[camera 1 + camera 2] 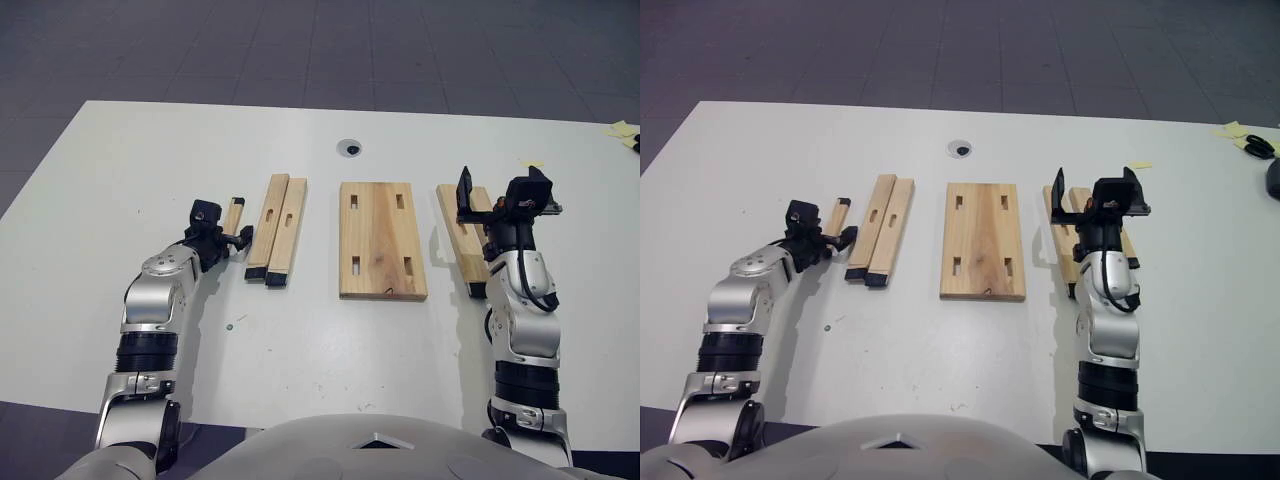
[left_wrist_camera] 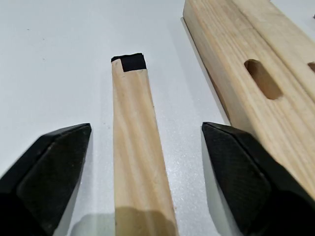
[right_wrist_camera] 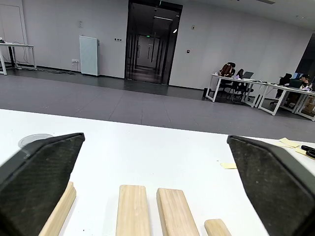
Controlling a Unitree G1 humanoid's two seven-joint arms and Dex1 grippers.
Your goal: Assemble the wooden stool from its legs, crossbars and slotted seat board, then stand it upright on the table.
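Left wrist view: left fingers [image 2: 49,167] spread astride narrow black-tipped wooden crossbar [image 2: 135,147]; first pickup, needs closing next. Right fingers [image 3: 39,172] spread too.

An open-plan office: grey tiled floor [image 3: 88,101], white walls [image 3: 49,29], a row of desks [image 3: 256,91], a dark corridor doorway [image 3: 150,42], and a white worktop [image 1: 150,170] with a cable grommet [image 1: 349,148].

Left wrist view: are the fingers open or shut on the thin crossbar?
Open. Both fingers stand clear of the crossbar lying between them, with bare table showing on either side.
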